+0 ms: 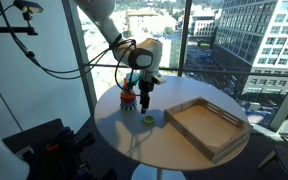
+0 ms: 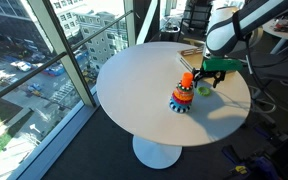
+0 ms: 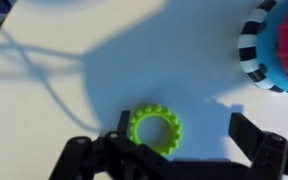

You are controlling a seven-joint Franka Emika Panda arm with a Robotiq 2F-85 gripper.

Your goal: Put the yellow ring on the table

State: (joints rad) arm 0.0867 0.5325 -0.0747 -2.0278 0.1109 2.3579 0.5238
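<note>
We saw the jaws standing wide open and holding nothing. In the wrist view the two dark tips came in from the bottom edge, well apart from each other, and the yellow ring (image 3: 154,128) lay flat on the tabletop (image 3: 64,60) between them. It was closer to the tip at the left side of that picture than to the other one. Its colour looked more yellow-green there, with small bumps around the outer edge.

In an exterior view the jaws hung above the yellow ring (image 1: 148,120), pointing down, with a gap between them and the ring. The ring rested on the white round tabletop (image 1: 114,140), free of any grip.

Just beside the ring stood the stack of rings (image 2: 181,96), with a blue base and orange on top, and the ring (image 2: 203,89) lay near its foot. In the wrist view the stack (image 3: 274,45) showed a black and white striped edge and a red part.

Further away on the tabletop sat the wooden tray (image 1: 206,125), apart from the ring. The white arm (image 1: 104,25) came down from above, and behind it were the tall windows (image 1: 224,40) with city buildings outside.
</note>
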